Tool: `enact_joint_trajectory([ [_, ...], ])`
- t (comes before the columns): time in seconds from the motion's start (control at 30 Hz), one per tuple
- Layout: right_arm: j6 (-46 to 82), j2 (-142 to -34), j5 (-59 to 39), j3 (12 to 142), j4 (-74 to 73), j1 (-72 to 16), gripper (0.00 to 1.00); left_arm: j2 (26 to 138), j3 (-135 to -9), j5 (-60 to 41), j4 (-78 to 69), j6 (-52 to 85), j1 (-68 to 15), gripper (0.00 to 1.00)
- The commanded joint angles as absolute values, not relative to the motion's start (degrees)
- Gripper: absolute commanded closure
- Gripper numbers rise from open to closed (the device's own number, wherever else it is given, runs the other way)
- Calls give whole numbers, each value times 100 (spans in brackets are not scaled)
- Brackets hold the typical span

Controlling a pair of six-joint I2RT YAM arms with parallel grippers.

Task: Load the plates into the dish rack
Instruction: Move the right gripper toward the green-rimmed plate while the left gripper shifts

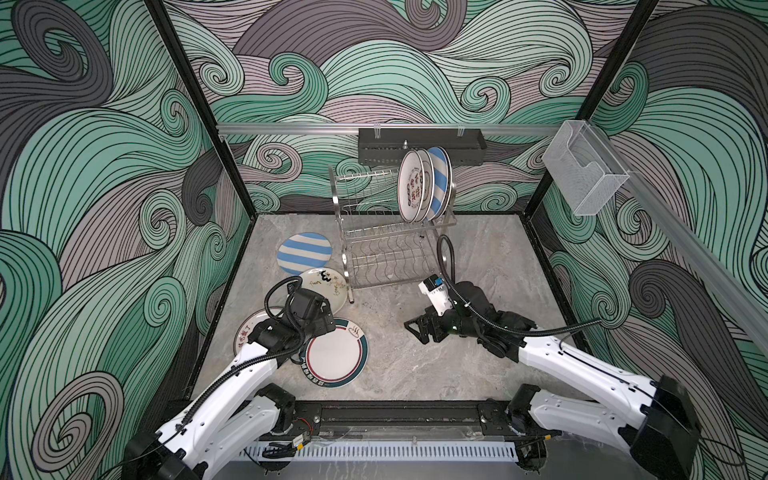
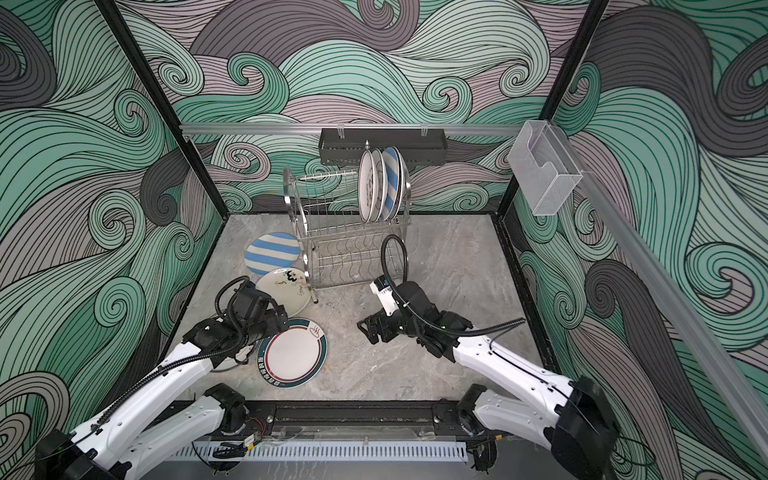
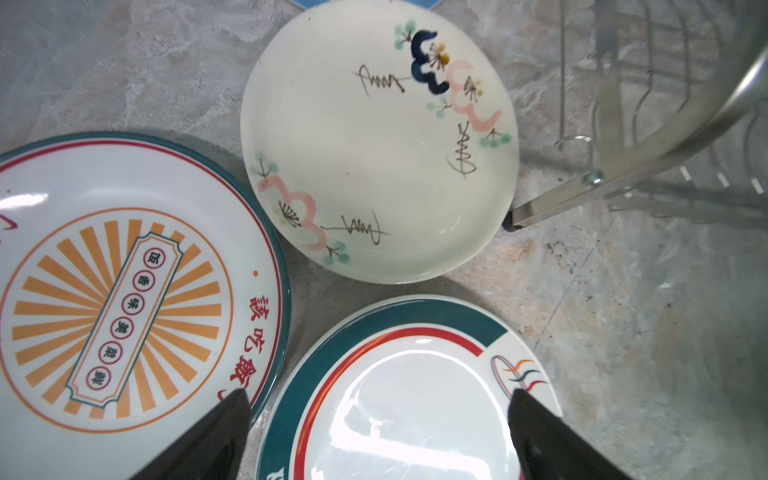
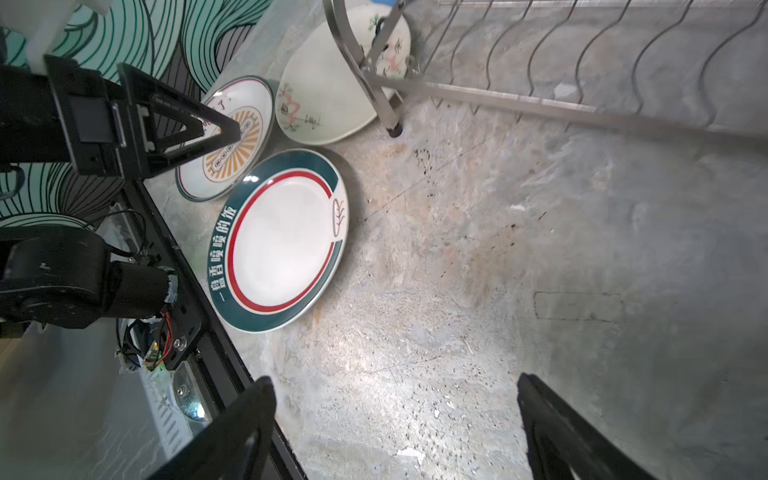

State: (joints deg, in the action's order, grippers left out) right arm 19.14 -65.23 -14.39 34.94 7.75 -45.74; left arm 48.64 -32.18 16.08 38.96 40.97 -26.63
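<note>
- Swirl-painted walls box in a grey marbled counter; in a top view the rack stands at the back middle, with three plates upright at the right end of its upper shelf and none on the lower one
- In that view four more lie flat left of the rack: a striped plate farthest back, then a floral plate, a teal plate and a sunburst plate partly under the left arm; the left hand hangs over the near pair
- In a top view the right hand hovers over bare counter, well apart from every plate, spread wide and empty; a black tray and a clear box hang on the wall rails
- Left wrist: the left hand is open and holds nothing, one finger above the sunburst plate rim, one above the teal plate; the floral plate lies just beside the rack
- Right wrist: the right hand gapes over stained, gritty counter; the teal plate seems to touch the sunburst plate, but I cannot tell whether they overlap
- Likely step: the right hand taking the teal plate; it lies flat and glazed, so I would come down on its free rim, away from its neighbour, pinch the rim only, tip it upright, then carry it to an empty slot beside the three plates without knocking them
</note>
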Motion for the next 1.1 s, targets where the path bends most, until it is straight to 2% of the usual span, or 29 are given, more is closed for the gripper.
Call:
enact_joint_trajectory([
  [0.0, 2421, -6840, -1852, 2898, -768, -4571, 11, 4470, -2826, 1811, 3943, 4315, -2589, 1],
  [0.17, 2372, -7014, -2070, 2879, -956, -4708, 14, 3605, -2476, 1839, 3882, 4346, -2505, 1],
  [0.5, 2743, -7028, -2038, 2450, -1621, -4958, 13, 2947, -1850, 1543, 3618, 4377, -2500, 1],
  [0.67, 3157, -7386, -1976, 2462, -2200, -5217, 13, 3203, -1951, 1714, 3477, 4223, -2499, 1],
  [0.9, 3492, -8100, -1959, 2771, -2430, -5465, 13, 4097, -2025, 1264, 2871, 4140, -2488, 1],
  [1.07, 3613, -8572, -2051, 3040, -2483, -5592, 14, 4180, -2008, 1042, 2715, 4125, -2490, 1],
])
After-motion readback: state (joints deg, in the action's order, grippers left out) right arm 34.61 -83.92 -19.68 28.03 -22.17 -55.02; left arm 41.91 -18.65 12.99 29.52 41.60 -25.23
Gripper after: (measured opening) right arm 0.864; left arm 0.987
